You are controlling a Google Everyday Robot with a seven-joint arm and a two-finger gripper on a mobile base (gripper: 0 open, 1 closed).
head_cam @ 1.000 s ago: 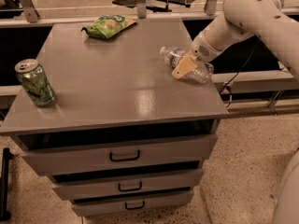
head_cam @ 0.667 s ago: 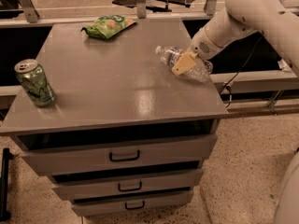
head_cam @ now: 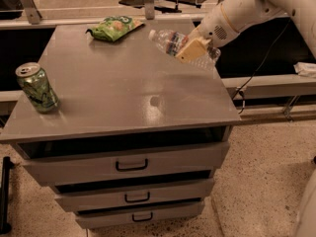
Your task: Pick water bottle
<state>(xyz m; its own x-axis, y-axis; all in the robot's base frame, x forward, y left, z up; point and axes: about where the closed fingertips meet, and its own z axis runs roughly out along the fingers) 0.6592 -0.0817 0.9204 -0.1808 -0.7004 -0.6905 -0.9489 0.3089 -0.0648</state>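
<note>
The water bottle [head_cam: 170,41] is small, clear and crinkled, with a white cap pointing left and a coloured label band near the neck. It is held on its side, lifted above the right rear part of the grey cabinet top [head_cam: 118,90]. My gripper [head_cam: 193,50] comes in from the upper right on a white arm. Its tan fingers [head_cam: 190,49] are shut around the bottle's middle. The bottle's base end sticks out to the right of the fingers.
A green soda can [head_cam: 37,88] stands upright near the top's left front corner. A green snack bag [head_cam: 114,27] lies at the back. The cabinet has three drawers [head_cam: 131,164] below. A black cable [head_cam: 256,70] hangs at the right.
The gripper has lifted the bottle up off the cabinet top and carried it slightly back and left. The can and snack bag have not moved.
</note>
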